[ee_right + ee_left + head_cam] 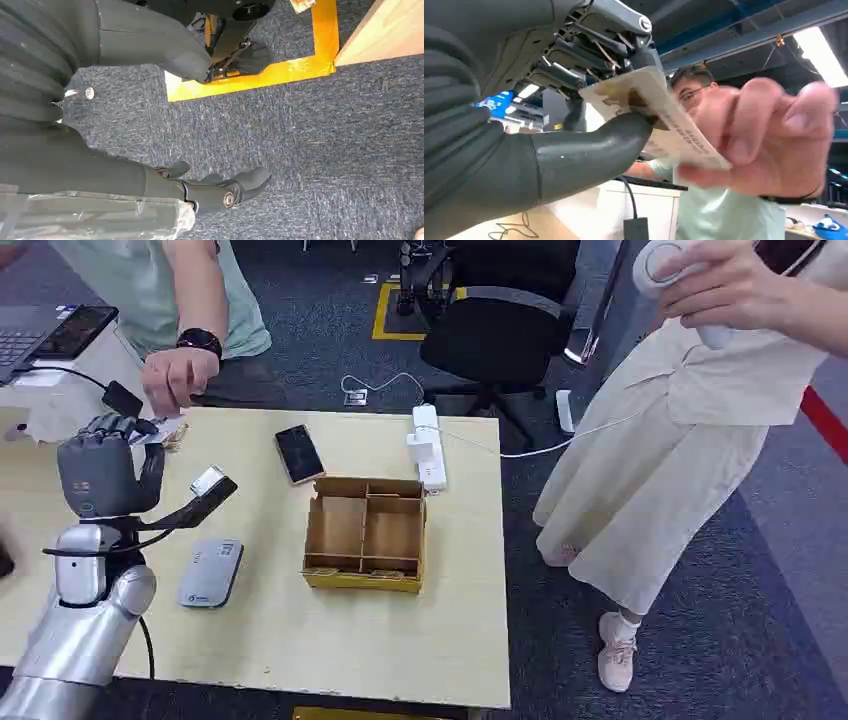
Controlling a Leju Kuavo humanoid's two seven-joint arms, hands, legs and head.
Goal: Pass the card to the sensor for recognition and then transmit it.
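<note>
Left hand (pixel 103 472) raised over the table's (pixel 300 640) far left corner, thumb and fingers clamped on the card (pixel 659 117); card sticking out to the right of the hand in the head view, print blurred up close. Person's hand (pixel 769 140) touching the card's free end. Right hand (pixel 150 45) hanging above carpet, fingers loose and apart, holding nothing. Grey sensor (pixel 211 573) beside the partitioned cardboard box (pixel 365 532); phone (pixel 299 453) beyond.

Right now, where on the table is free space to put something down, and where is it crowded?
The table is bare along its near edge, in front of the cardboard box and the grey sensor. A bare strip runs between the box and the right edge. The far left is crowded: the left hand and a person's hand.
</note>
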